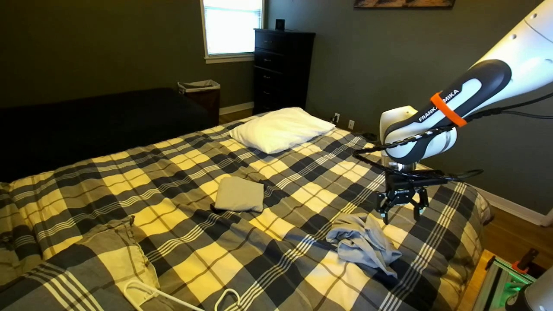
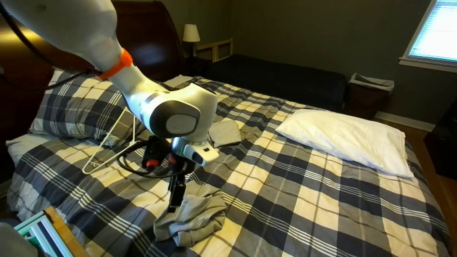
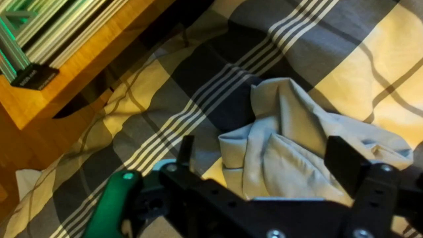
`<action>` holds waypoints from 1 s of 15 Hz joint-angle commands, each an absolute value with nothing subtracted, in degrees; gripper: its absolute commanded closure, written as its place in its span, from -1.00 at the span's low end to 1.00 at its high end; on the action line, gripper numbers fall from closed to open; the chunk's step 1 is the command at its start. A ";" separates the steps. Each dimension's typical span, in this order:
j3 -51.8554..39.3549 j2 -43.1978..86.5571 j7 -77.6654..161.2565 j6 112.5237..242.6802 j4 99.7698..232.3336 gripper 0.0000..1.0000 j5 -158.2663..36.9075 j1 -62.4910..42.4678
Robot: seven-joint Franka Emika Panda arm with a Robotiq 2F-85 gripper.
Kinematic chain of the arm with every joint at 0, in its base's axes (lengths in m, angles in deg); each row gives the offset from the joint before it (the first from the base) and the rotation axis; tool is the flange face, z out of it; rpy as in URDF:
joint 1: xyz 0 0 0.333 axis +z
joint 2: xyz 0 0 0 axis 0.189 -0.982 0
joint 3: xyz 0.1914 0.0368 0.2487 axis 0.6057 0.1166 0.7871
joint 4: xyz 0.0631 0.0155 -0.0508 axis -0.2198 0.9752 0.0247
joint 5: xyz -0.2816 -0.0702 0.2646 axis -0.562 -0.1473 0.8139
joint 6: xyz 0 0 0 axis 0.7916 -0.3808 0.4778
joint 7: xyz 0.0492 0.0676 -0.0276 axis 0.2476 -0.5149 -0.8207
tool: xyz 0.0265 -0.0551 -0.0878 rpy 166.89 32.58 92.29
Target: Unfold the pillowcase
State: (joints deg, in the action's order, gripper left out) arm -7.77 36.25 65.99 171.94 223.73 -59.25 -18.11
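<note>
Pillowcase (image 1: 363,242) lies crumpled on the plaid bedspread (image 1: 302,198), lower than your gripper (image 1: 401,216) and near it; whether directly beneath, you can't tell. In the wrist view the gripper's body covers part of it, and its folds are too tangled for you to trace. In an exterior view your arm (image 2: 142,91) overlaps the edge of the folded grey cloth (image 2: 226,132). White hanger (image 1: 173,297) cut off at the bottom in an exterior view. Arm's upper end cut off in both exterior views; it slopes down over the bedspread, wrist bent, gripper pointing down, jaws spread.
</note>
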 commanded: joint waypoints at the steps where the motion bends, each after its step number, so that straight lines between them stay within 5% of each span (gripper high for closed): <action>1: -8.75 29.88 67.83 178.97 221.74 -1.00 -64.53 -17.36; 11: -8.51 23.49 65.26 192.90 219.59 -0.96 -53.48 -14.48; 12: -8.54 23.00 65.12 192.97 219.40 -0.62 -53.00 -14.42; 15: -8.63 21.05 64.89 193.08 218.71 -0.29 -51.78 -14.39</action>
